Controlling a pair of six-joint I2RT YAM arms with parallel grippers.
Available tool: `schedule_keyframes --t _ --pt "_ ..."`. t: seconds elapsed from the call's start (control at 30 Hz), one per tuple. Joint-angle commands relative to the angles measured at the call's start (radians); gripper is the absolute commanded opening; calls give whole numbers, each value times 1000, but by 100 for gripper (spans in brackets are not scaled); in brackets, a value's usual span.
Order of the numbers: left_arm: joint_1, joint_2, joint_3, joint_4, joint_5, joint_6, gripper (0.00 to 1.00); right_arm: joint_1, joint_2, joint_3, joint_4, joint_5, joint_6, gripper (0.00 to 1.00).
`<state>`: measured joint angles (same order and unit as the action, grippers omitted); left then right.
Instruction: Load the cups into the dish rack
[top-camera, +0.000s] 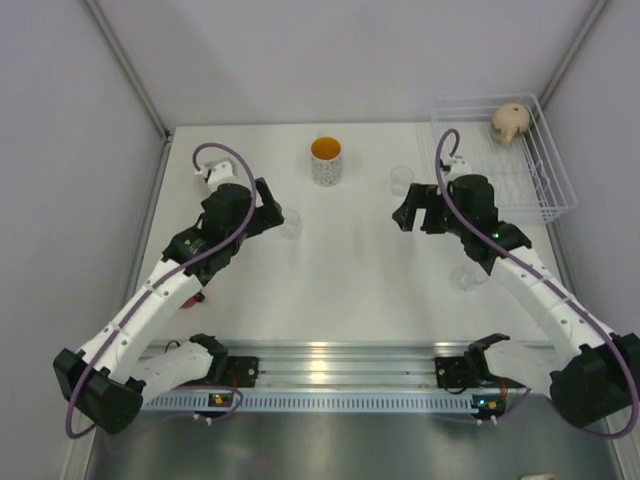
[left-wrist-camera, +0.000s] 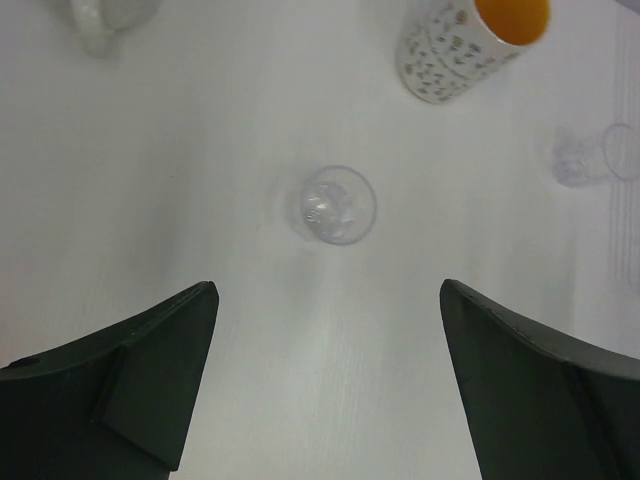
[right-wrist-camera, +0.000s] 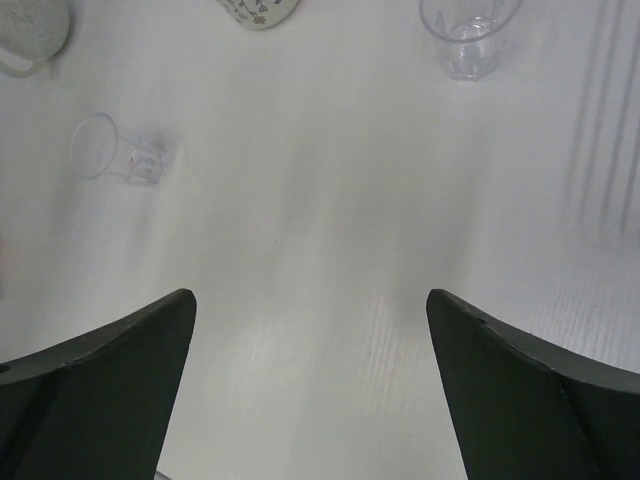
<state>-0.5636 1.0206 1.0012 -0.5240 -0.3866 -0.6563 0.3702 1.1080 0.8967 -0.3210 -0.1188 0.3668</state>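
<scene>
The speckled mug with the orange inside stands at the back middle of the table. A clear tumbler is just right of my open left gripper; in the left wrist view that tumbler stands upright, ahead of the empty gripper. A second tumbler stands just beyond my open right gripper, up and right in the right wrist view, whose gripper holds nothing. The white wire dish rack at the back right holds a beige mug.
A third clear tumbler stands close beside the right forearm. A white mug sits ahead and left of the left gripper. A bit of red shows under the left arm. Grey walls enclose the table on three sides.
</scene>
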Motion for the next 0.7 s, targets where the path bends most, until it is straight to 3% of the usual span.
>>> schedule_keyframes --t 0.0,0.13,0.37,0.67 --pt "130 -27 34 -106 -1 -52 98 10 -91 -38 65 21 -23 99" --pt "270 -24 47 -198 -2 -82 98 9 -137 -48 86 -37 -9 99" --pt "508 24 -3 -222 68 -68 98 10 -183 -67 108 -47 -2 99" --pt "651 76 -96 -229 49 -66 98 9 -195 -79 103 -48 0 99"
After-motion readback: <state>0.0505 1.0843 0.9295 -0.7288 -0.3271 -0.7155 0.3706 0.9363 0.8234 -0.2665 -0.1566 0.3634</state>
